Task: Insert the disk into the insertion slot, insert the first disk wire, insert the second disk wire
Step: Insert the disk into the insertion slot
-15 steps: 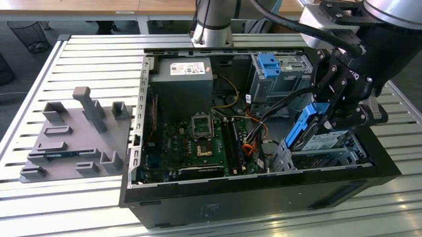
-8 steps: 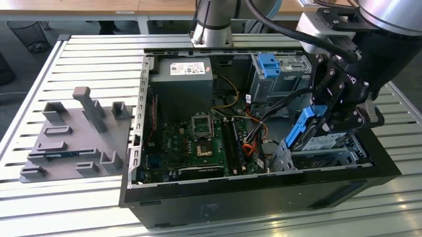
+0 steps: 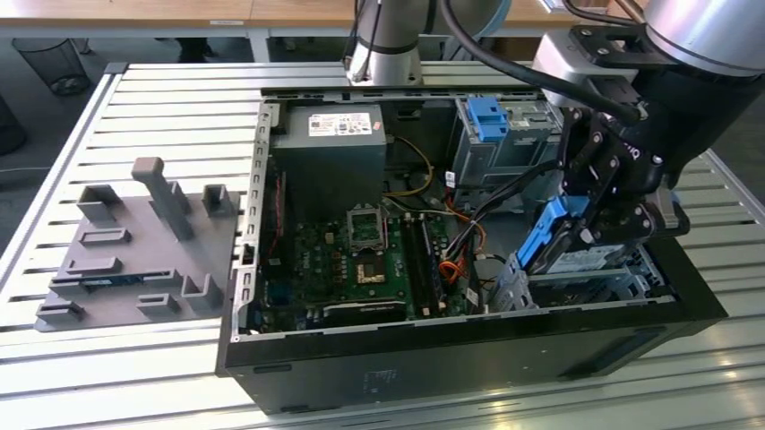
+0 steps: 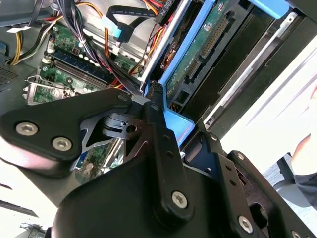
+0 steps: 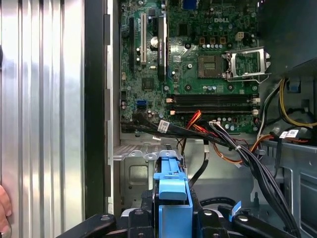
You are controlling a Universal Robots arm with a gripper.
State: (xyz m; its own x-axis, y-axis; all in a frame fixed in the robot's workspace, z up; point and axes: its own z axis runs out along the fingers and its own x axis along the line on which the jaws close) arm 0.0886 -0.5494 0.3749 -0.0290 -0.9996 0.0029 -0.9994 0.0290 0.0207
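My gripper [image 3: 582, 235] is part open around the disk [image 3: 554, 235], a drive in a bright blue carrier. The disk tilts steeply, with its lower end dipping into the insertion slot [image 3: 604, 285], the low silver cage at the case's near corner on the exterior view's right. In the first wrist view the blue carrier [image 5: 173, 201] sits between my black fingers [image 5: 210, 217]. In the second wrist view the disk's green circuit side [image 4: 208, 44] and blue frame [image 4: 177, 124] rise beyond the gripper links. Loose black and orange wires [image 5: 225, 145] lie between the motherboard and the slot.
The open black computer case [image 3: 358, 376] rests on a slatted metal table. Inside are the motherboard [image 5: 198, 59], a grey power supply [image 3: 329, 152] and a taller cage with a blue tab [image 3: 488, 121]. A grey fixture plate [image 3: 132, 260] lies at the exterior view's left. A hand [image 5: 3, 208] shows at the table's edge.
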